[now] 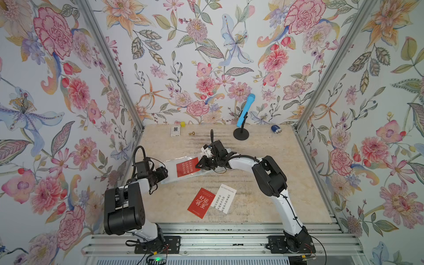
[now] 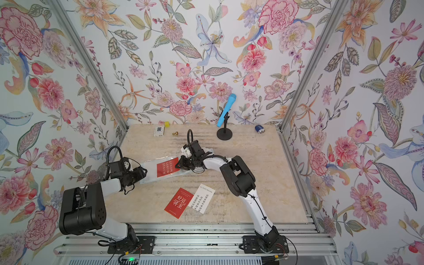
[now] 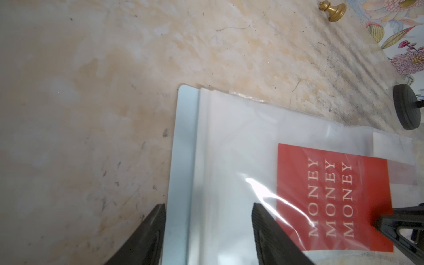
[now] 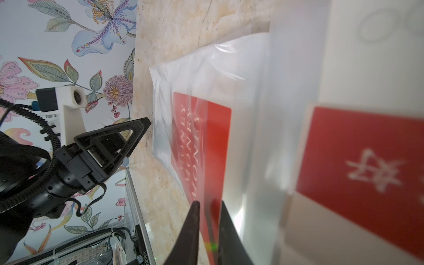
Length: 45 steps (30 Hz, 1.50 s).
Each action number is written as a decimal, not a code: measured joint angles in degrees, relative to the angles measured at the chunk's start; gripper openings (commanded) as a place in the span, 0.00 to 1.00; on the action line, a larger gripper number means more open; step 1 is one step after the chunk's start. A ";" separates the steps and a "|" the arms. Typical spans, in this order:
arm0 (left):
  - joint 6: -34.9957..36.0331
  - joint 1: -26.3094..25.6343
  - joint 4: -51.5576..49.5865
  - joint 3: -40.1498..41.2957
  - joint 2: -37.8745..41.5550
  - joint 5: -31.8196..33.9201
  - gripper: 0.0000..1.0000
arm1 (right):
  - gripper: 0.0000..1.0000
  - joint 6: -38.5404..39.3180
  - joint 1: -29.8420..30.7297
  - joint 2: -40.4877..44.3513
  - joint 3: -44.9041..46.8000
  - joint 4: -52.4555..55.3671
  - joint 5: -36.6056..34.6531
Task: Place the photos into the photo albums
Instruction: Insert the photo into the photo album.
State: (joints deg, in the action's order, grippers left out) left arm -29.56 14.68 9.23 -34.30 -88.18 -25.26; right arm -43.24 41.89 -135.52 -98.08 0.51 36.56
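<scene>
My left pincer (image 3: 207, 206) sits at the left end of the album (image 1: 170, 165), jaws wide and grasping nothing. Only the left wrist view shows how they straddle it: one finger (image 3: 146, 234) is over the bare table (image 3: 91, 114), the other is on the clear sleeve, and the pale blue cover edge lies between them. In that sleeve, flat at mid-table, is the MONEY card (image 1: 187, 166). At its right edge is my right pincer (image 4: 209, 204). From above I cannot read its gap, but the right wrist view shows the jaws a little apart, released, with the card's edge in the slit. That view also catches a blurred red card (image 4: 367, 174) just beside it, which my arm covers in both top views. Nearer me lie a loose red card (image 1: 201, 203) and a white card (image 1: 223, 198), edge to edge. Along the far wall stand a white box (image 1: 175, 131), yellow cube (image 1: 182, 124), brass knob (image 1: 191, 133), blue mic (image 1: 246, 109) on a black stand (image 1: 241, 134), and a blue cylinder (image 1: 276, 129).
</scene>
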 measured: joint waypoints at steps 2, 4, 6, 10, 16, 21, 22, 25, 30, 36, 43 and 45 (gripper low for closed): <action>-0.02 0.00 0.09 0.00 0.00 -0.07 0.63 | 0.24 -0.17 0.35 -0.61 -0.13 0.07 -0.04; -0.02 0.00 0.28 0.00 0.00 -0.07 0.63 | 0.25 -0.11 0.55 -0.92 -0.13 0.11 -0.13; 0.00 0.00 0.55 0.00 0.00 -0.09 0.63 | 0.28 0.09 0.79 -0.96 -0.15 0.57 -0.46; -0.02 0.00 1.05 0.00 0.00 -0.09 0.63 | 0.31 1.53 0.85 -0.87 -0.61 2.01 -1.81; -0.22 0.00 1.09 0.00 0.00 -0.09 0.63 | 0.33 4.04 0.85 0.33 -1.33 5.07 -4.87; -0.44 0.00 1.09 0.00 0.00 -0.24 0.63 | 0.33 4.94 0.85 0.24 -3.28 6.84 -5.81; -0.44 0.00 1.07 0.00 0.00 -0.24 0.63 | 0.33 5.05 0.85 0.15 -3.87 7.23 -5.81; -0.42 0.00 1.07 0.00 0.00 -0.24 0.63 | 0.33 5.14 0.85 -0.76 -5.79 7.48 -5.79; -0.44 0.00 1.09 0.00 0.00 -0.26 0.63 | 0.34 5.38 0.92 -2.10 -6.82 8.72 -5.79; -0.44 0.00 1.14 0.00 0.00 -0.26 0.63 | 0.34 5.51 1.33 -3.72 -8.90 9.77 -5.77; -0.44 0.00 1.53 0.00 -0.02 -0.76 0.63 | 0.34 5.51 2.71 -6.27 -13.73 11.19 -5.62; -0.46 0.00 1.53 0.00 -0.07 -1.11 0.63 | 0.34 5.53 3.08 -6.60 -14.60 11.74 -5.57</action>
State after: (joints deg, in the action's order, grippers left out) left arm -30.02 14.68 10.76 -34.30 -88.25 -26.37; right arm -37.71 44.97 -142.12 -112.68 12.25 30.98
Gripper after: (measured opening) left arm 0.634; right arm 0.339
